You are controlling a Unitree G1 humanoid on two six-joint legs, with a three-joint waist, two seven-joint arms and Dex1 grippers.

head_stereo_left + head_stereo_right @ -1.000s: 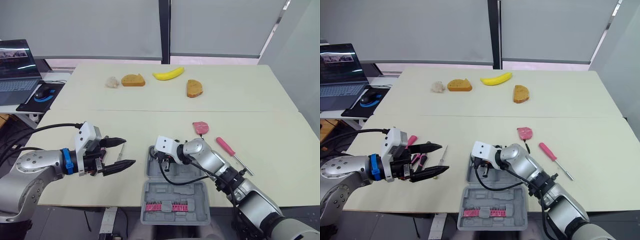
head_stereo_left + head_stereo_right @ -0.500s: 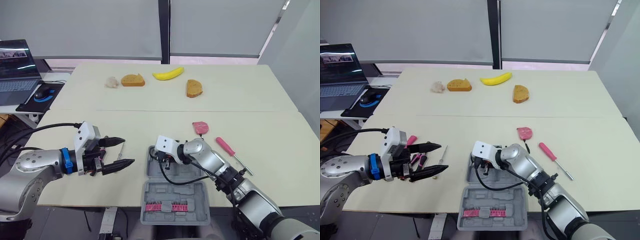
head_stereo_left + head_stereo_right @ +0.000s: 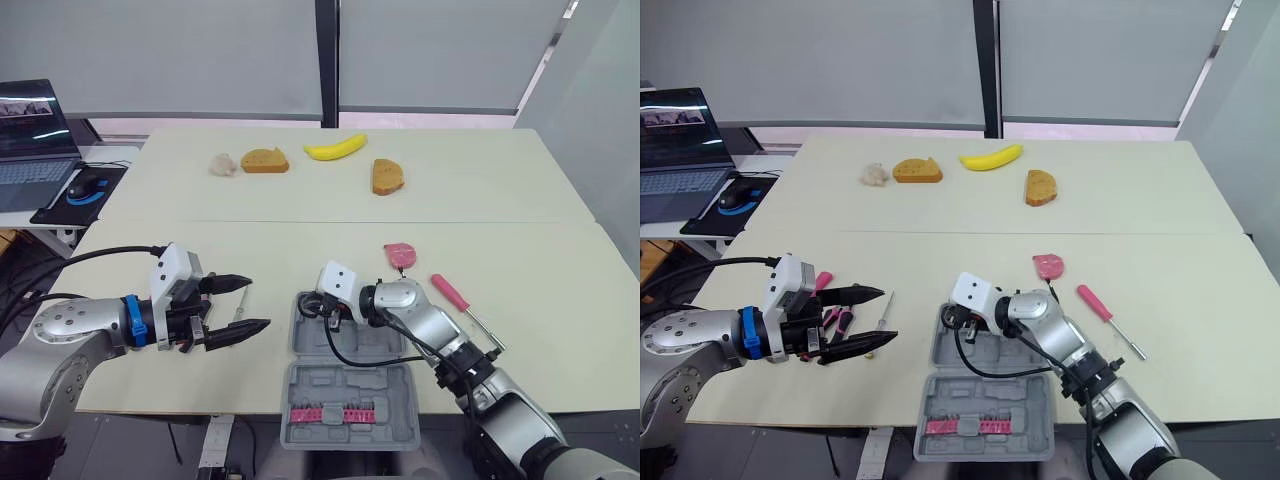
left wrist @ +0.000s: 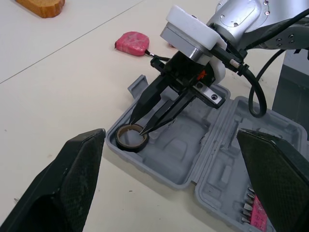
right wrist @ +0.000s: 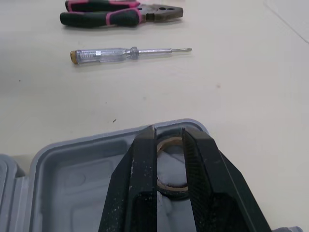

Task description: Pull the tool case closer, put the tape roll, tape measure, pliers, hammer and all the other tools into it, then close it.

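Right end effector (image 4: 139, 126) has released tape roll (image 4: 123, 140) in the tool case (image 4: 193, 154) corner; left end effector (image 3: 260, 303) gapes empty beside it.

Left pincer (image 3: 258, 303) wide open, right pincer (image 4: 139, 126) angled downward

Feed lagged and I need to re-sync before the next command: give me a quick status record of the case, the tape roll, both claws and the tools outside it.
tool case: open, at the near edge of the table
tape roll: lying in a corner pocket of the case
right claw: inside the case, at the tape roll
left claw: open, empty, hovering left of the case
outside the case: pliers, clear-handled screwdriver, tape measure, pink screwdriver
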